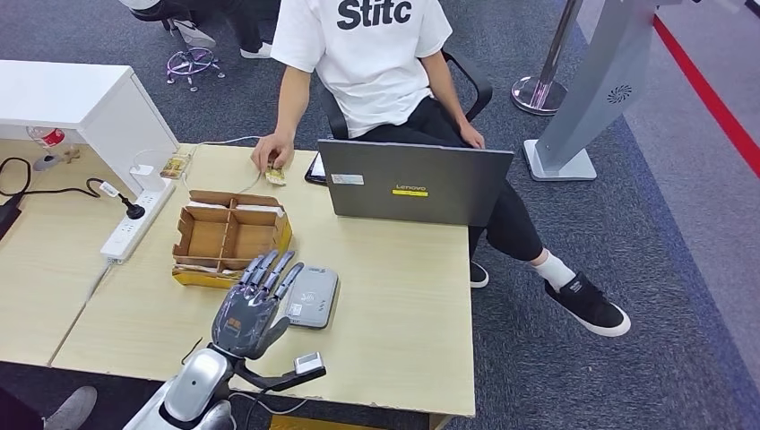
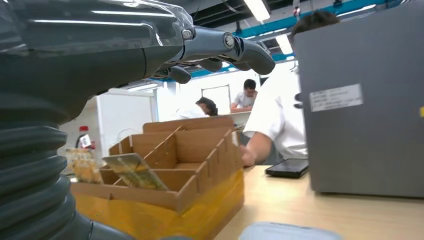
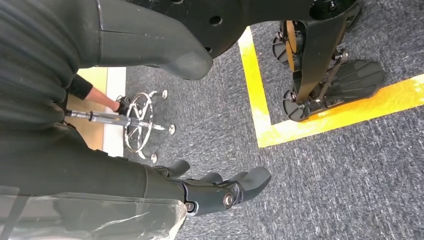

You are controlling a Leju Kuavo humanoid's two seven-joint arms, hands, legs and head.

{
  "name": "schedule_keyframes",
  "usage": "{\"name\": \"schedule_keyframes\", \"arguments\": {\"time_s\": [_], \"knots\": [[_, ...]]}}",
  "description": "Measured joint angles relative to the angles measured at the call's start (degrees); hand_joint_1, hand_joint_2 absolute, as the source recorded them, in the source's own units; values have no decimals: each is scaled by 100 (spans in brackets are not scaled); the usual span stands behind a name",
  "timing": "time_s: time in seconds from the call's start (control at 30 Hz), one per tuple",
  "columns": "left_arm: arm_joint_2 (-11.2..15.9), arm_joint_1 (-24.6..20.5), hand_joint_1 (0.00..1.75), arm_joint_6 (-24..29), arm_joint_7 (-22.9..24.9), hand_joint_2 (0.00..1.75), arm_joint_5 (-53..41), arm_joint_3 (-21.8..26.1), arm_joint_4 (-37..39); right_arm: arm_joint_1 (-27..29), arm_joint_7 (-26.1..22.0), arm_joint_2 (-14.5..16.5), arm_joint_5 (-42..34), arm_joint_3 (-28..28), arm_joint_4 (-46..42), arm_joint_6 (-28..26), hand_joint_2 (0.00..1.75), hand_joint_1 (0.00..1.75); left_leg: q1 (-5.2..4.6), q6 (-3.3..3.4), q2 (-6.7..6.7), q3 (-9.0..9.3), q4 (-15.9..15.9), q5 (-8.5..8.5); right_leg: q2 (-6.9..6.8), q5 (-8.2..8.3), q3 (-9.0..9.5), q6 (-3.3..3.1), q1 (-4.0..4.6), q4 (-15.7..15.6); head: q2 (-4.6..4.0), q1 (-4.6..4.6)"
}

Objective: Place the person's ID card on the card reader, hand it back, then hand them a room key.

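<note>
Head view: our left hand (image 1: 254,305) hovers with fingers spread and nothing held, just beside the grey card reader (image 1: 310,296). The person's hand (image 1: 270,154) rests on a card (image 1: 275,176) at the desk's far edge.

Left wrist view: a card (image 2: 134,171) stands tilted in the cardboard box (image 2: 190,175).

Right wrist view: our right hand (image 3: 220,189) hangs over carpet, fingers loosely apart, holding nothing.

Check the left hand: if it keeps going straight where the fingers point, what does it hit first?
Probably the brown cardboard divider box: the left hand points at its near wall. Height is unclear, so it might pass just over the rim.
</note>
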Motion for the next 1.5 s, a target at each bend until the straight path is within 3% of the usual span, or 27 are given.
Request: {"name": "schedule_keyframes", "arguments": {"time_s": [0.53,1.23,1.3,1.37,1.43,1.5], "knots": [[116,-352,0,255,-320,175,546,904,1144,-3,-66,0,181,0,0,51,175,0,0,1,-1,0,0,2,0,0,0,0,0,0,0,0],[197,-626,0,257,-342,175,353,1046,1475,-5,-9,0,273,-18,0,38,175,0,0,1,-1,0,0,3,-1,1,-1,-1,0,0,0,0],[197,-626,44,242,-342,175,334,1046,1475,-5,20,0,282,-20,0,35,175,0,0,1,-1,0,0,3,-1,1,-1,-1,0,0,0,0],[198,-626,130,229,-342,175,333,1046,1475,-5,41,0,290,-22,0,33,175,0,0,1,-1,0,0,3,-1,1,0,-1,0,0,0,0],[198,-626,174,217,-347,175,359,1046,1475,-5,52,0,300,-27,0,32,175,0,0,1,-1,0,0,3,-1,1,0,-1,0,0,0,-1],[198,-626,175,209,-367,175,395,1046,1475,-5,54,0,313,-32,0,32,175,0,0,1,-1,0,0,3,-1,1,-1,-1,0,0,0,-1]]}}
